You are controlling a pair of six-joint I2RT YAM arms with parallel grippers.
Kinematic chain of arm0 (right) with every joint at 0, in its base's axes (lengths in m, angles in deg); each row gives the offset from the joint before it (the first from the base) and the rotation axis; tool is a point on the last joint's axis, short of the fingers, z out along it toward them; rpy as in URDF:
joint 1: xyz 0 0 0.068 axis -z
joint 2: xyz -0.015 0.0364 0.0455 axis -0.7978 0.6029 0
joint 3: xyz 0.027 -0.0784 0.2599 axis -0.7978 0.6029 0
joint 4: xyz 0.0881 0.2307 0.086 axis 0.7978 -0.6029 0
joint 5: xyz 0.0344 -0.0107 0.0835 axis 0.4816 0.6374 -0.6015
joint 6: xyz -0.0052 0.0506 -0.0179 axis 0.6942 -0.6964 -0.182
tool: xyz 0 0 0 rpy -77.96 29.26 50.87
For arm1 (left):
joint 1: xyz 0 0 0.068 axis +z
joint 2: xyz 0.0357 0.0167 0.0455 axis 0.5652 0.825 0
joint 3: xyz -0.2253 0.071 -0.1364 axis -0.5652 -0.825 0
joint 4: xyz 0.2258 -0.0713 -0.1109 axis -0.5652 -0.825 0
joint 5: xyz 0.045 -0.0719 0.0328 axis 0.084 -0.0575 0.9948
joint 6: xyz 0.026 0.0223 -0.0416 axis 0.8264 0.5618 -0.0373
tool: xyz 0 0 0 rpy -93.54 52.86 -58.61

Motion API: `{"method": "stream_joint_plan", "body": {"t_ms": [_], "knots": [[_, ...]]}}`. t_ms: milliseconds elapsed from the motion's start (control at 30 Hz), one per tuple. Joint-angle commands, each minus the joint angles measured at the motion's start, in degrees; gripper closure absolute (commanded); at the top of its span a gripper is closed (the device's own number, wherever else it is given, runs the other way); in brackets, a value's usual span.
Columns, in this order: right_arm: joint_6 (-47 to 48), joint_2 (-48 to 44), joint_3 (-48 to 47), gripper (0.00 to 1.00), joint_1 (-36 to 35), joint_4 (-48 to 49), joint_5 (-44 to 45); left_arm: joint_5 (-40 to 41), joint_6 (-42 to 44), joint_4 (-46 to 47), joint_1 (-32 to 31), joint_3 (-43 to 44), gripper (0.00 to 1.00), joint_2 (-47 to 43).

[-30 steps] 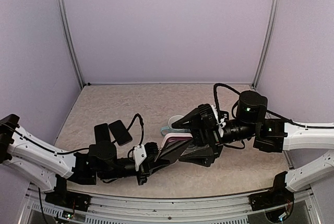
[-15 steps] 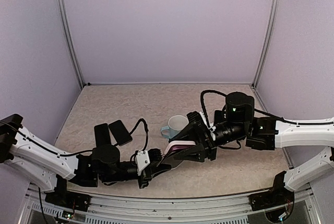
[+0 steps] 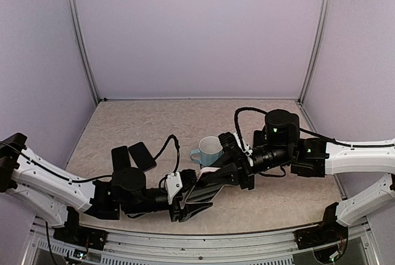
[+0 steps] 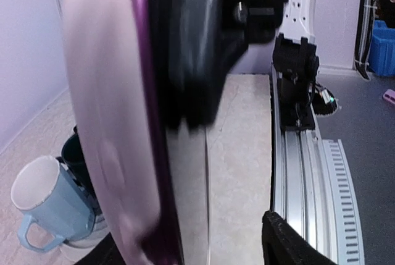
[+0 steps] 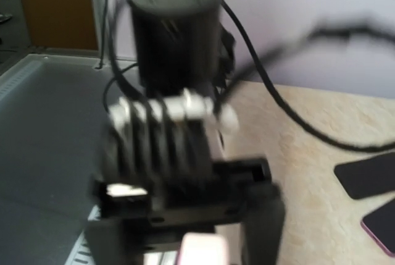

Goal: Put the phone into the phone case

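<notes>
— Phone (image 3: 200,194) in the case (image 3: 207,170) yet?
— Not fully, I judge. Lower centre: my left gripper (image 3: 187,193) is releasing the phone, my right gripper (image 3: 217,176) pinches the case against it. Pressing home remains.

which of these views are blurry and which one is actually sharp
top external is sharp and evenly lit, with no glare; left wrist is smeared where the pink phone case sits right against the lens, while the blue mug and the metal rail behind it stay fairly crisp; right wrist is motion-blurred all over, with the left arm ghosted.
</notes>
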Motion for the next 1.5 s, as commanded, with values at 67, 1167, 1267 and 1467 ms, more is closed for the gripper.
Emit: {"method": "stream_joint_plan", "body": {"t_ms": [67, 1167, 1267, 1467], "knots": [[-1.47, -1.93, -1.18, 1.0, 0.35, 1.99, 3.35, 4.25, -2.89, 0.57, -0.45, 5.33, 0.4, 0.8], [-14.35, -5.9, 11.73, 0.35, 3.25, 20.26, -2.46, -0.7, -5.04, 8.33, -0.45, 0.72, 1.0, -6.51], [-15.09, -4.72, 11.29, 0.58, 3.25, 22.05, -2.98, -0.76, -4.99, 8.33, -0.45, 1.06, 1.0, -6.1], [-12.53, -5.71, 10.0, 1.0, 3.25, 17.36, -1.81, 0.43, -4.99, 6.61, -0.41, 1.9, 1.0, -5.71]]}}
